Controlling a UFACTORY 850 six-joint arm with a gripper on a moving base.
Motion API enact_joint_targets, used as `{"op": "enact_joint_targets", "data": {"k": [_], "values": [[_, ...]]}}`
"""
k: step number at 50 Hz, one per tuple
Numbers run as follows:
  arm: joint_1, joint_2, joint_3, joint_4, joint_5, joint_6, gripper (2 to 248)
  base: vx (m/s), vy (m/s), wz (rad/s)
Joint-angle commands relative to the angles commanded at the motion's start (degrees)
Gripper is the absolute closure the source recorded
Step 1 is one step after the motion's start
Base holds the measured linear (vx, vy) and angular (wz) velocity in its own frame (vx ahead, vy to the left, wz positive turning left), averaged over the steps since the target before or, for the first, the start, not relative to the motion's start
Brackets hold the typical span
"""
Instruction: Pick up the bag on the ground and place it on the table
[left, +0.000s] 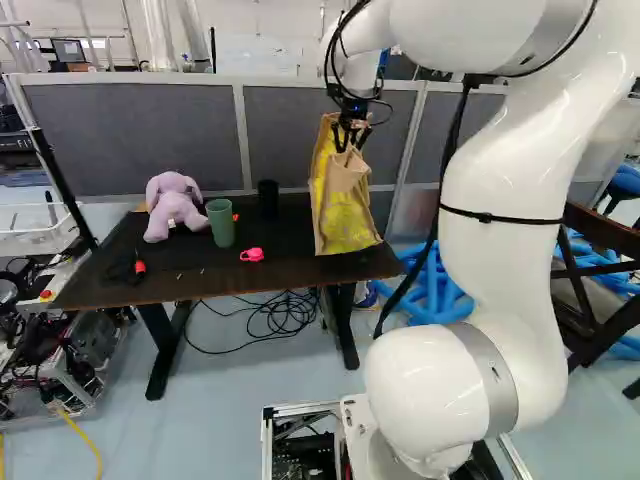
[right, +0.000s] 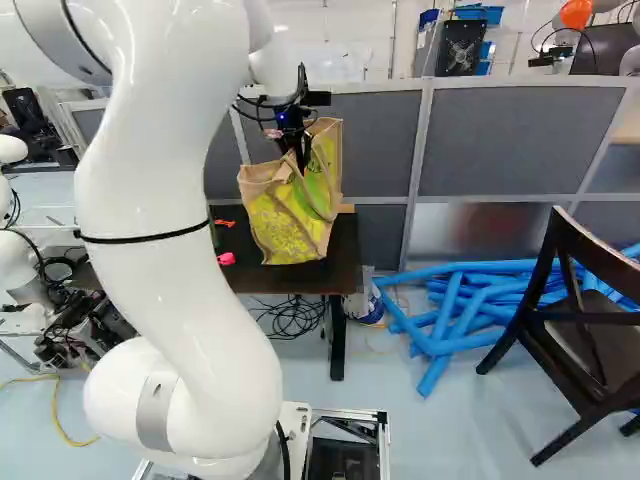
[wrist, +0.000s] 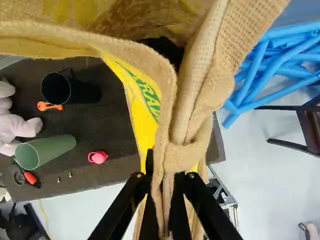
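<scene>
The white arm (left: 500, 230) rises beside the near side and arches over, its far end above the table (left: 175, 262), which presumably serves to bring the load down from overhead and clear of the front edge. The table carries its loose articles toward the other end, so the end by the blue tubes (right: 450, 310) offers the landing spot. The bag (right: 290, 215) is upright at that end, mouth uppermost; whether its base bears on the tabletop or hangs just over it cannot be told. The gripper (wrist: 167, 182) is closed on the bag's gathered rim, cloth pinched between both fingers — a top hold, which I judge keeps the base downward for setting. The stuffed toy (left: 174, 208), green cup (left: 221, 223) and black mug (left: 268, 199) stand aside; the mug is the nearest upright article and could be knocked if the bag swings. A pink item (left: 252, 254) and two screws (wrist: 70, 174) lie in front. Placement appears nearly complete — gentle lowering, if needed, then release, watching for a slumping bag.
</scene>
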Motion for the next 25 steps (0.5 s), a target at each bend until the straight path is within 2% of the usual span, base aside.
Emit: {"op": "enact_joint_targets", "data": {"k": [13,25], "values": [[0.2,-4.5,-3.5,0.0,-2.9,0.0,229,0.0,0.0,0.0],[0.3,-8.7,-6.9,0.0,-3.4,0.0,229,0.0,0.0,0.0]]}}
